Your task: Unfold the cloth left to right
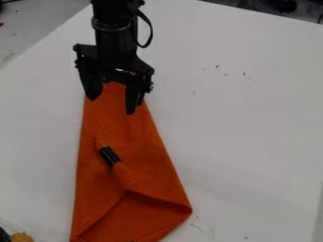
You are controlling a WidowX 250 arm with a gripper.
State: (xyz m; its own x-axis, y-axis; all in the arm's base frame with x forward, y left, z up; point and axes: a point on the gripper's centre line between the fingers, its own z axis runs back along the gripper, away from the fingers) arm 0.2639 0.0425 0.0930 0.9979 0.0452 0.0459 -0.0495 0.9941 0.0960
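"So, how far along is the unfolding?"

"Only partway, I'd say. On the near side of the black tab (pixel 109 156), the orange cloth (pixel 142 156) opens wide, but a layer there remains doubled over. Beyond the tab it narrows towards the gripper (pixel 112 106), so that end probably needs spreading too."

"Does the gripper have hold of it?"

"It doesn't look like it. Its two fingers stand apart over the cloth's narrow end, on the far side of the tab, with orange showing between them. Whether either one touches the fabric, I can't tell."

"What's left, then?"

"As I judge it, a layer must be caught and drawn across from left to right, then laid flat. Which layer lifts first, I can't be sure."

"And how does the cloth look?"

"Nearest us, there's a shallow, three-sided hollow, with a raised edge peaking just on the near side of the tab. A pointed corner sticks out near and to the camera's right of the tab. Around the tab itself the fabric puckers softly. Farther off, past it, the long sides draw together, fairly smooth, on the white tabletop (pixel 246 137)."
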